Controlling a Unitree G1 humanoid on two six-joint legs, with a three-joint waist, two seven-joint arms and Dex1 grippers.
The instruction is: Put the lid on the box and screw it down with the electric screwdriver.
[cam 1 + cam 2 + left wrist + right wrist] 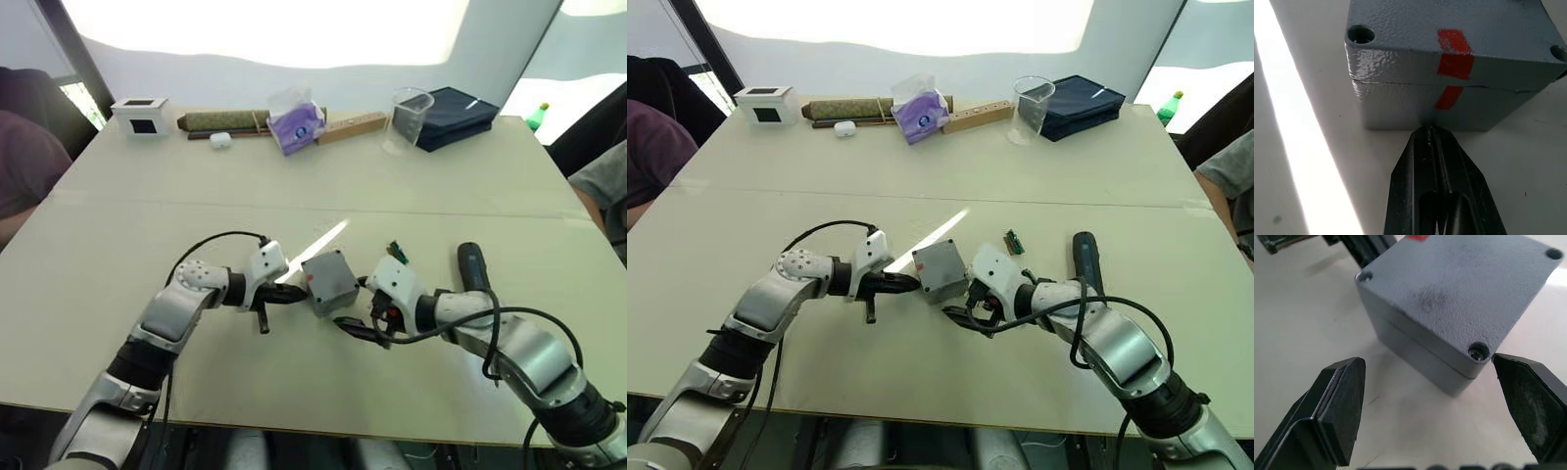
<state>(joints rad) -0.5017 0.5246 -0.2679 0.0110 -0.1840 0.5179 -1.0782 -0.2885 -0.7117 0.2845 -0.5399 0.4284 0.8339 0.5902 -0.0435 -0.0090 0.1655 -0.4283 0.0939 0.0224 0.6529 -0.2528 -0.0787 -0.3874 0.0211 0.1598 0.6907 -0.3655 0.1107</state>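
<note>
Lid: the lid (1449,29) already sits on the box (1449,105), a seam line running between them and the red mark crossing both.
Box position: mid-surface, between the two end effectors, on the pale surface (294,196).
Left end effector: the left end effector (1429,131) has its fingers pressed together, tips touching the box's side just below the red mark.
Right end effector: the right end effector (1427,377) is spread wide, one finger at each side of the box's near corner, gripping nothing.
Electric screwdriver: the electric screwdriver (472,266) lies on the surface beside the right arm, unheld.
Done: lid placement looks complete.
Left to do: picking up the screwdriver and driving the corner screws. One corner hole near the right end effector appears to hold a screw head; the hole seen from the left wrist looks empty.
Hard to make out: the remaining corner holes are too small or cut off to judge, and how tight that one screw sits cannot be told. The screwdriver's bit is hidden behind the right arm.
</note>
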